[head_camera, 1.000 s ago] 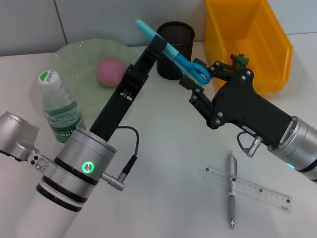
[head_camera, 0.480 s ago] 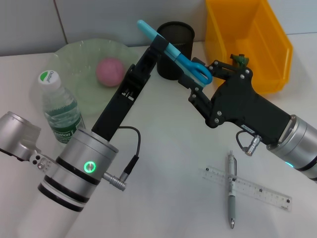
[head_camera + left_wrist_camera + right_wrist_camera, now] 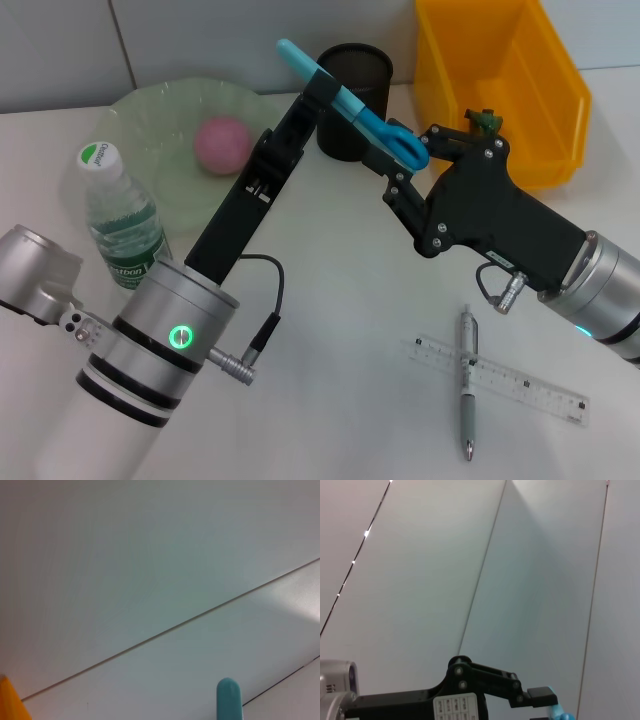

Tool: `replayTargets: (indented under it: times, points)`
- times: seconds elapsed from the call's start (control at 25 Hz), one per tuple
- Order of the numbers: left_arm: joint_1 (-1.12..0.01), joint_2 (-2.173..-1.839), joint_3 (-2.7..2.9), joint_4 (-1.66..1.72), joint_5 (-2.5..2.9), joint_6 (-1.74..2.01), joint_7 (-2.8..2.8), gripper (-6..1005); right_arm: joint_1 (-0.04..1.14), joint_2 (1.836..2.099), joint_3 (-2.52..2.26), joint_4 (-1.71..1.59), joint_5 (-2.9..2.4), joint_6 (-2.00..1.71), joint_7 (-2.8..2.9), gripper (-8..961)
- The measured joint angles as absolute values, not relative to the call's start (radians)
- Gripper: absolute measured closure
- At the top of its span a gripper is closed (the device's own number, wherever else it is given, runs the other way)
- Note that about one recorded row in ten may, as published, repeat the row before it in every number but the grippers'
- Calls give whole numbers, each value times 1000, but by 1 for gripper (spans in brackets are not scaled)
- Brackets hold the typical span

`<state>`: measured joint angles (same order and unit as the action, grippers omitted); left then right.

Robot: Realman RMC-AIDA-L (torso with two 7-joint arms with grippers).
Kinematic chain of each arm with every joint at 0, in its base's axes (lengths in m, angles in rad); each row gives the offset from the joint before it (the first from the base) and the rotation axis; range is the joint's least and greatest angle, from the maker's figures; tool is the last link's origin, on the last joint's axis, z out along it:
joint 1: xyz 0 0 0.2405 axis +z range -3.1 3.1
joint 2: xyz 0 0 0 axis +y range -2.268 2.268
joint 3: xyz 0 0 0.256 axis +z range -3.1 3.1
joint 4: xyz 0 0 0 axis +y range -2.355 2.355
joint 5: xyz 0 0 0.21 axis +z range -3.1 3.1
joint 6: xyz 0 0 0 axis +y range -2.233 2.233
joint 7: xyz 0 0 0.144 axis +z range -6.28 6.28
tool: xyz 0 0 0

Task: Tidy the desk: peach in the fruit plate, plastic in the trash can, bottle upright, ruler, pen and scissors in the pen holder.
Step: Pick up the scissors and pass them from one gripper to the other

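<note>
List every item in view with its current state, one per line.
scissors: held in the air between left gripper and right gripper
peach: in the fruit plate
bottle: upright
pen: lying across the ruler
pen holder: upright

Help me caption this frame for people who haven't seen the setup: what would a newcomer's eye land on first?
First, the blue scissors held in the air between both arms, just in front of the black pen holder: the left end effector grips the blade end, and the right end effector is at the handle loops. Next, the bright yellow trash can at the back right, then the pink peach in the green fruit plate.
</note>
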<state>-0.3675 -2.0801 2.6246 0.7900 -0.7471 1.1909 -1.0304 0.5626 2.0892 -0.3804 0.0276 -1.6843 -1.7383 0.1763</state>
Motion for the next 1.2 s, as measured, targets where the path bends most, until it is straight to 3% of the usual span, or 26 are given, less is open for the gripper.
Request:
replayTargets:
  times: [0.28, 0.76, 1.2]
  points:
    - [-368, -2080, 2625, 789, -747, 1193, -1035, 744, 565, 2089, -372, 27, -1684, -1747, 176, 748]
    - [-368, -2080, 2622, 788, -745, 1207, -1038, 742, 566, 2089, -363, 28, -1683, -1749, 175, 858]
    - [-376, -2080, 2624, 779, -739, 1233, -1036, 740, 566, 2089, -360, 26, -1683, -1754, 175, 861]
